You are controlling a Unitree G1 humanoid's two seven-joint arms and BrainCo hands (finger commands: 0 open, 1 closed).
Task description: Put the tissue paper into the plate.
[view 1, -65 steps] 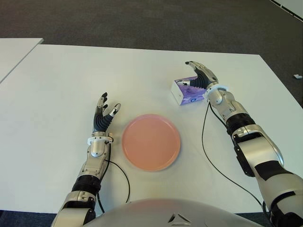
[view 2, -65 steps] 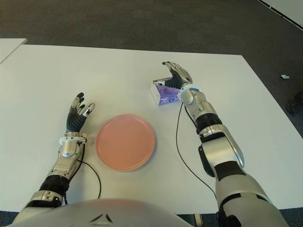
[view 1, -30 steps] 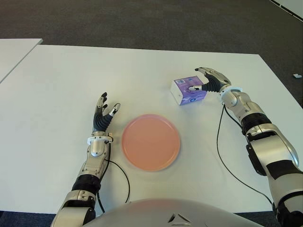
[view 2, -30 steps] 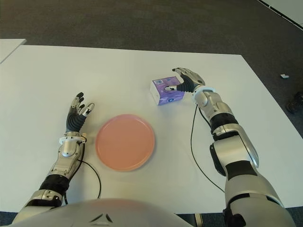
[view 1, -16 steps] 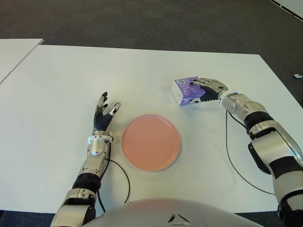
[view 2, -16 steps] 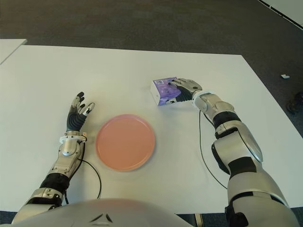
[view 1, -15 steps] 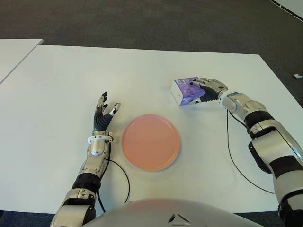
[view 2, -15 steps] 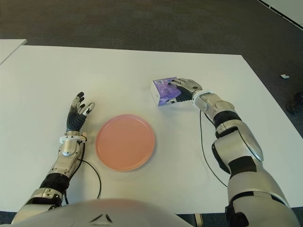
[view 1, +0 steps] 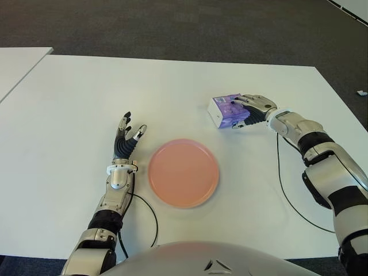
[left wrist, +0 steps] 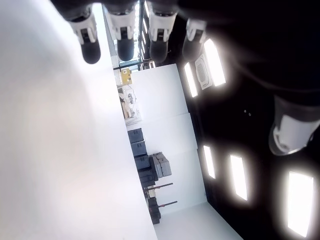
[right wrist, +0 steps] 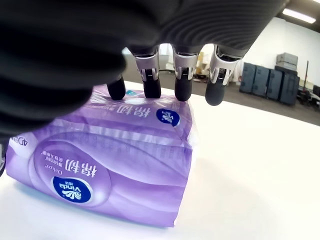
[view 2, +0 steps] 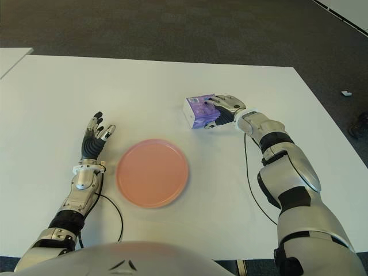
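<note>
The right hand [view 1: 253, 108] covers the far-right part of the purple tissue pack [view 1: 229, 112], fingers [right wrist: 150, 80] curled over its top; whether the thumb presses the pack cannot be seen. The pack lies on the white table [view 1: 75, 92], apart from the empty pink plate [view 1: 183, 172], with dark carpet [view 1: 172, 23] beyond. The left hand [view 1: 126, 142], fingers spread and holding nothing, shows left of the plate.

Tissue paper pack [view 1: 230, 110] purple with wavy lighter-violet swirls, white end panel, blue oval logo. Plate [view 1: 183, 172] plain salmon pink. Counter [view 1: 75, 103] white. Floor [view 1: 172, 26] dark grey. Left hand [view 1: 126, 142] and right hand [view 1: 256, 108] silver with black fingers [right wrist: 151, 82], black-tipped. Cable [view 1: 287, 192] black.
</note>
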